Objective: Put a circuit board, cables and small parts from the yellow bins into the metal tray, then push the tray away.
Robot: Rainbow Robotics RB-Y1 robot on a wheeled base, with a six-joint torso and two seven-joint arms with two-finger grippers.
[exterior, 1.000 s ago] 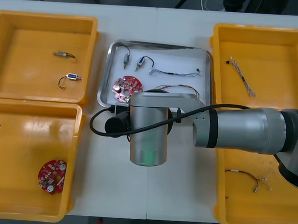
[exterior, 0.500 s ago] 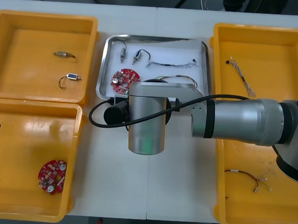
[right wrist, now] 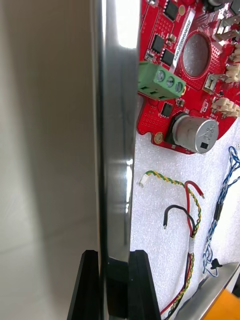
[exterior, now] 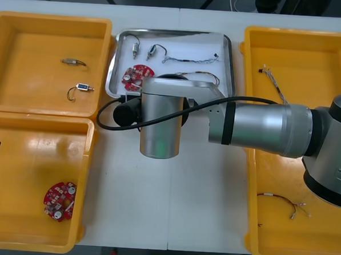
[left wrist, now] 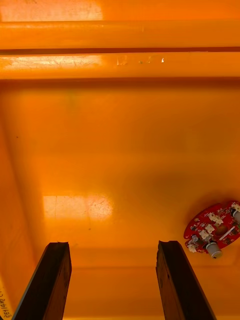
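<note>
On a light table, the robot's right arm reached in from three o'clock, its wrist covering the near edge of the metal tray at twelve o'clock. The yellow far-left bin at ten o'clock lay just beside the tray's left rim, the far-right bin at two o'clock a little apart from its right rim. The tray carried a red circuit board, a blue and white cable, a red and yellow cable and two small metal parts. The right gripper was pinched on the tray's near rim, one black finger outside the wall and one inside. The left gripper hung wide open and empty over the near-left bin at eight o'clock, where a second board lay. Loading looked done; the push away appeared the step in hand. The likely trouble: a thin grip on a slick rim could slip, or an off-centre shove could swing the tray's corner into the far-left bin, jolting the loose cables; pushed too far, the tray could reach the table's far edge.
</note>
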